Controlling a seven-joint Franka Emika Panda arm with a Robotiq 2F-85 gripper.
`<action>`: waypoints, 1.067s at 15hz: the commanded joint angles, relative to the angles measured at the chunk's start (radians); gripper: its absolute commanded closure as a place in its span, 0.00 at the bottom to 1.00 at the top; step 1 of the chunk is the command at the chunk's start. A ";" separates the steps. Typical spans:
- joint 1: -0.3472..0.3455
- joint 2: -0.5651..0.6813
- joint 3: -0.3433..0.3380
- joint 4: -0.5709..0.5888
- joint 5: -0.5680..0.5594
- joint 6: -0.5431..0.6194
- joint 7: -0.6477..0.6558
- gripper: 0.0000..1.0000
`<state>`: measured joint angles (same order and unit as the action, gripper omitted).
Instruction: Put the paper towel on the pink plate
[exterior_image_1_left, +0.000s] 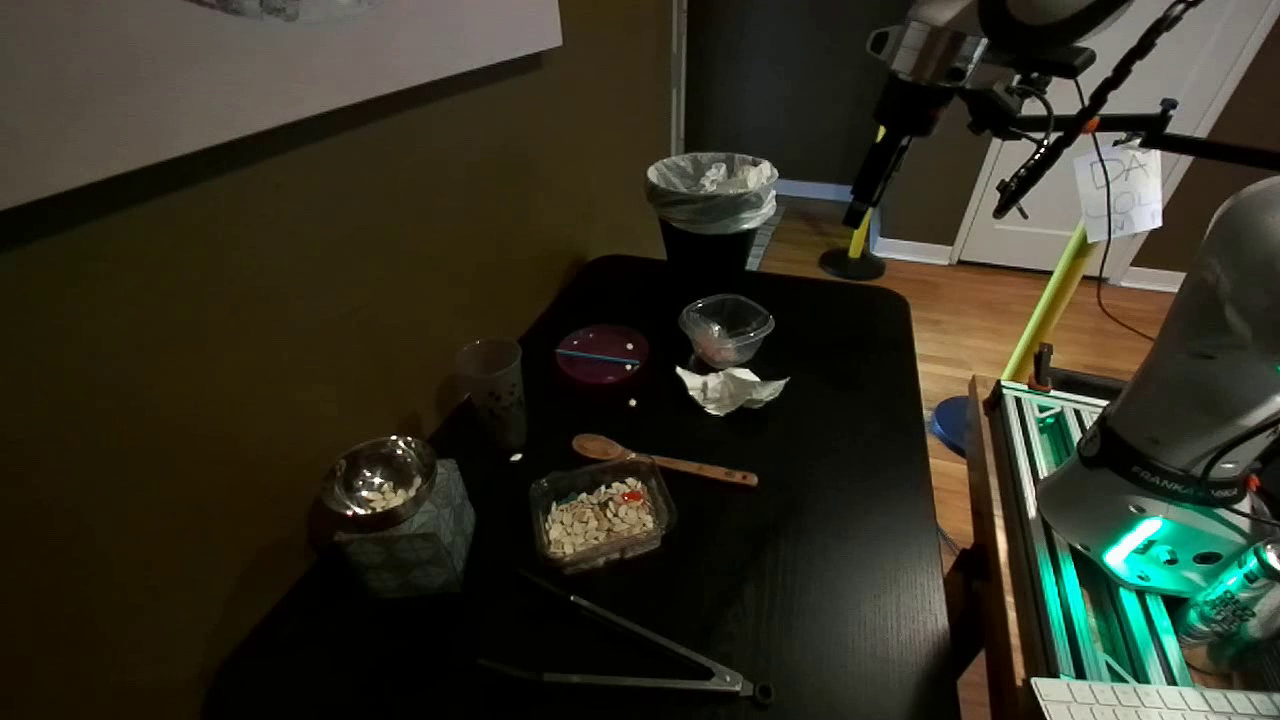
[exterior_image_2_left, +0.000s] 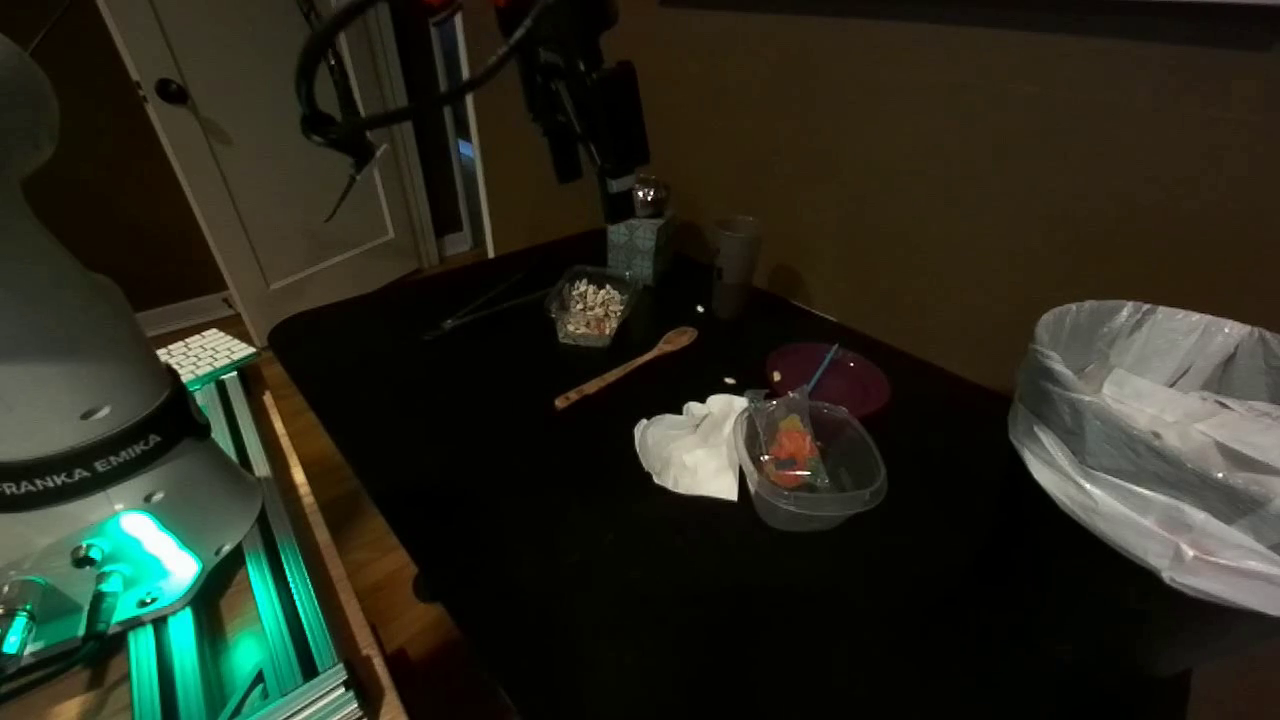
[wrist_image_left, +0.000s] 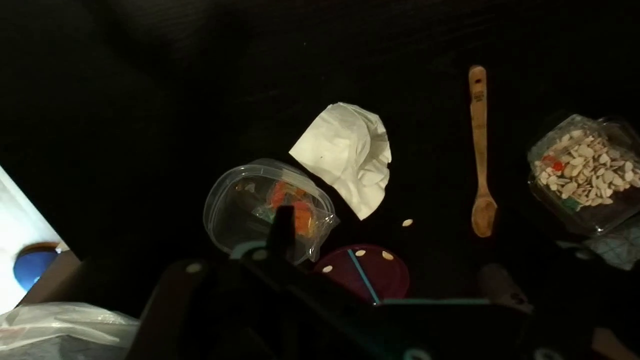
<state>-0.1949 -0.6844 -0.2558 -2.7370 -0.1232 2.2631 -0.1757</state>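
Observation:
The white crumpled paper towel (exterior_image_1_left: 730, 390) lies flat on the black table. It also shows in an exterior view (exterior_image_2_left: 690, 455) and in the wrist view (wrist_image_left: 345, 150). The pink plate, dark magenta in this light, lies near the wall in both exterior views (exterior_image_1_left: 600, 374) (exterior_image_2_left: 858, 385), with a blue straw and a few pale seeds on it. It shows in the wrist view (wrist_image_left: 392, 280), partly behind the gripper. My gripper (exterior_image_2_left: 592, 190) is high above the table, open and empty, away from towel and plate. In the wrist view (wrist_image_left: 420, 215) its right finger is lost in the dark.
A clear container (exterior_image_2_left: 865, 475) with a candy bag stands beside the towel. A wooden spoon (exterior_image_1_left: 690, 467), a seed box (exterior_image_1_left: 600, 525), a cup (exterior_image_1_left: 497, 385), tongs (exterior_image_1_left: 640, 635) and a metal bowl on a patterned box (exterior_image_1_left: 415, 545) are around. A lined bin (exterior_image_1_left: 712, 215) stands at the table's end.

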 joint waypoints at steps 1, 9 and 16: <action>0.019 0.180 -0.007 0.050 0.043 0.116 0.010 0.00; 0.051 0.318 0.014 0.060 0.119 0.208 -0.031 0.00; 0.101 0.459 -0.020 0.106 0.206 0.326 -0.096 0.00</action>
<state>-0.1330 -0.3591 -0.2554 -2.6729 0.0065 2.5005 -0.2184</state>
